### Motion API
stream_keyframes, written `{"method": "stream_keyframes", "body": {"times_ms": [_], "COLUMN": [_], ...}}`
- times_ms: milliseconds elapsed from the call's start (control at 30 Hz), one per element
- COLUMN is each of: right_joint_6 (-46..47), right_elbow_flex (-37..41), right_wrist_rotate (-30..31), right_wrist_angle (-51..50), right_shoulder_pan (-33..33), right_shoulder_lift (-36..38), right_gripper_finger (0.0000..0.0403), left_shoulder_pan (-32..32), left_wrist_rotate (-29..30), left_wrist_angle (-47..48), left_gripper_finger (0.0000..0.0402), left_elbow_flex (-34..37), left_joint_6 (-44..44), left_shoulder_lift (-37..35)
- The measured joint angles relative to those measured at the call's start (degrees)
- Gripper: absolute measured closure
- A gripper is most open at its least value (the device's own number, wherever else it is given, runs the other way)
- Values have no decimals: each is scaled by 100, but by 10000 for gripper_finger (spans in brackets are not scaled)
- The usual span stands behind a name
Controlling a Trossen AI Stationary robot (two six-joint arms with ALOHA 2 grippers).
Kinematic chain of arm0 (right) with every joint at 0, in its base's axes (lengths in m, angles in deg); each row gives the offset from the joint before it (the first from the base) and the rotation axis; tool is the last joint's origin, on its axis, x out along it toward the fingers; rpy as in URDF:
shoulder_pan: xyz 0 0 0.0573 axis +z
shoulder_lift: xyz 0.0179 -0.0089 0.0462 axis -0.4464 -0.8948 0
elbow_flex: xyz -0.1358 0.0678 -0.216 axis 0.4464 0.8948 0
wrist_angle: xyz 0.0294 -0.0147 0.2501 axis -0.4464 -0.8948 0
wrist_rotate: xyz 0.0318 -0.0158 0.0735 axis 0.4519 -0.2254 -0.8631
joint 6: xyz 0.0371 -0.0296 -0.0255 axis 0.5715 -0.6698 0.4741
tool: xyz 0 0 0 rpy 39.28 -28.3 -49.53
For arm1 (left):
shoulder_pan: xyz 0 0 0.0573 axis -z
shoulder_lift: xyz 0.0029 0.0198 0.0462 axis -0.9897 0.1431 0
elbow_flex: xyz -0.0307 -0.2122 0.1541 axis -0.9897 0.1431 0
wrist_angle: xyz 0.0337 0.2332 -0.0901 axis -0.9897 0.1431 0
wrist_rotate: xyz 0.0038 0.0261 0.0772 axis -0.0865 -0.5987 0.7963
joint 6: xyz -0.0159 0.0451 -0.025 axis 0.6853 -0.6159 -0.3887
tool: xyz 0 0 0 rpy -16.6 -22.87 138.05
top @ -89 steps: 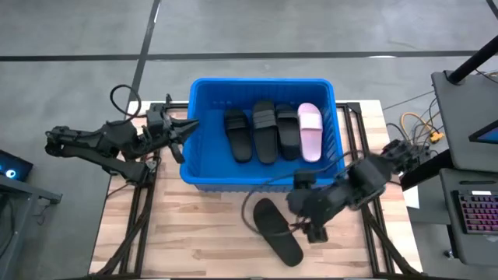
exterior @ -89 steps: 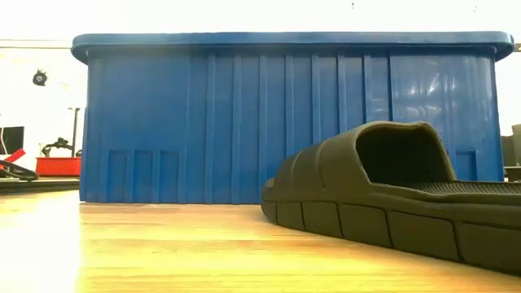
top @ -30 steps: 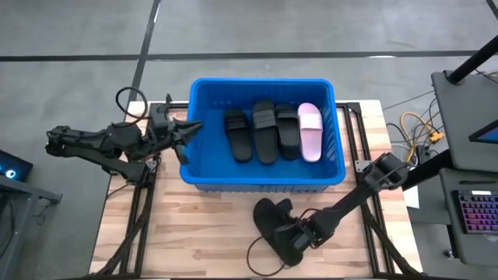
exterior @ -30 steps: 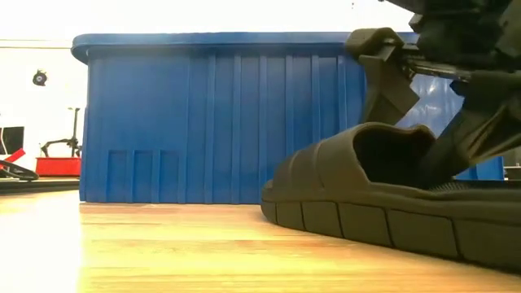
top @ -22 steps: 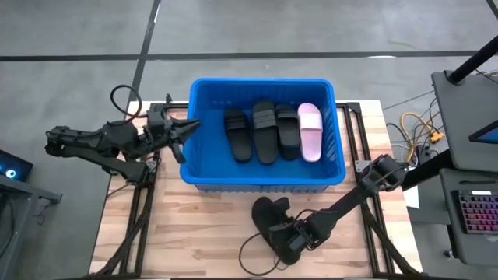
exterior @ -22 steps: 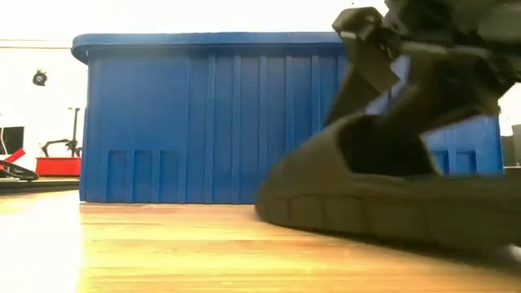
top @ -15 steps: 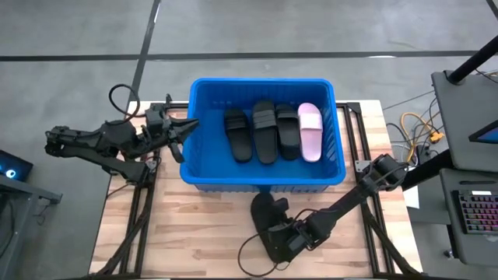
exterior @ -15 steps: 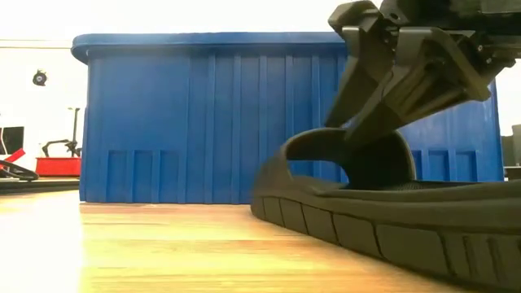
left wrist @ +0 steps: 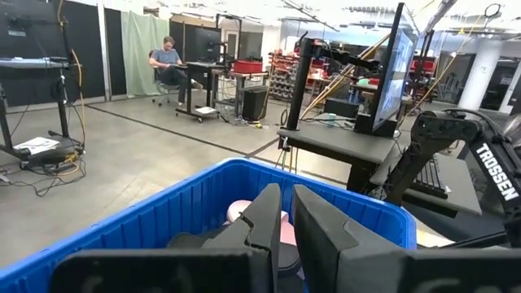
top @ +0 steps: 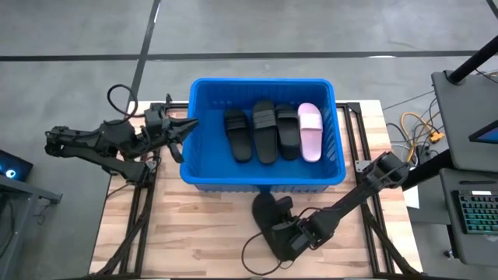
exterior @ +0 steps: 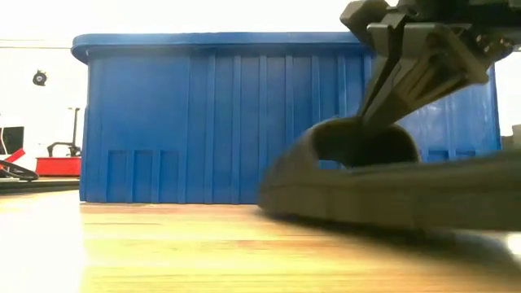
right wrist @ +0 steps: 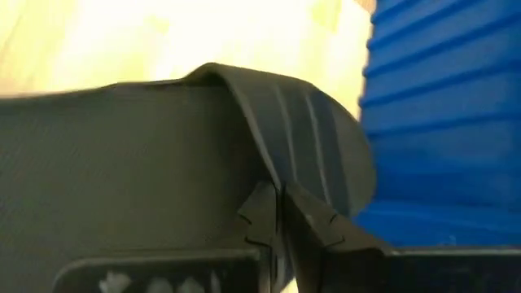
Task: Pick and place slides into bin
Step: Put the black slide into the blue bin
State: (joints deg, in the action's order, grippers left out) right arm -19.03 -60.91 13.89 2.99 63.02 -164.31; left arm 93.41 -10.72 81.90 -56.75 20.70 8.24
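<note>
Right end effector [top: 292, 236]: low over counter [top: 194, 233], arm stretched flat, pinched on black slide [top: 272, 224] strap.
Black slide: just before bin [top: 198, 155].
Left end effector [top: 187, 128]: narrow, level, beside bin rim.

The right gripper [top: 289, 236] came down and closed its jaws on the black slide's [top: 272, 224] strap, lifting its heel

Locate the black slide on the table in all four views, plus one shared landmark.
High view: black slide on the wood, just in front of the bin, right gripper on it.
Low view: slide at right, in front of the bin wall.
Left wrist view: not in it.
Right wrist view: slide fills the frame, strap pinched between the fingers.
Landmark: the blue bin.
</note>
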Motion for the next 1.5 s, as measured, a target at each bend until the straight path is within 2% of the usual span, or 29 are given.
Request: {"method": "stream_keyframes", "body": {"times_ms": [233,500,833,1067,1200,1500], "right_joint_6": [-30,-36,161,-299,-708,-1579], "right_elbow_flex": [-420,-1277,-2655,-3598,-3943,-3945], "right_wrist_rotate": [-9,-196,-395,-245,-245,-251], "right_wrist_angle": [-1007,-1403,-1494,-1485,-1488,-1496], "right_shoulder_pan": [-26,-73,-488,-1178,-1788,-3262], "right_shoulder_lift": [563,1258,1974,1909,1761,1309], "right_gripper_finger": [394,394,394,394,394,394], "left_shoulder_pan": [0,0,0,0,0,0], "left_wrist_rotate": [0,1,-1,-1,-2,-4], "left_wrist_angle": [1,-1,-14,-19,-31,-36], "left_gripper_finger": [381,381,381,381,381,381], "left_elbow_flex": [0,0,0,-2,-2,-9], "left_joint_6": [0,-2,0,-2,-2,-50], "left_shoulder_lift": [-33,-38,-98,-99,-99,-272]}}
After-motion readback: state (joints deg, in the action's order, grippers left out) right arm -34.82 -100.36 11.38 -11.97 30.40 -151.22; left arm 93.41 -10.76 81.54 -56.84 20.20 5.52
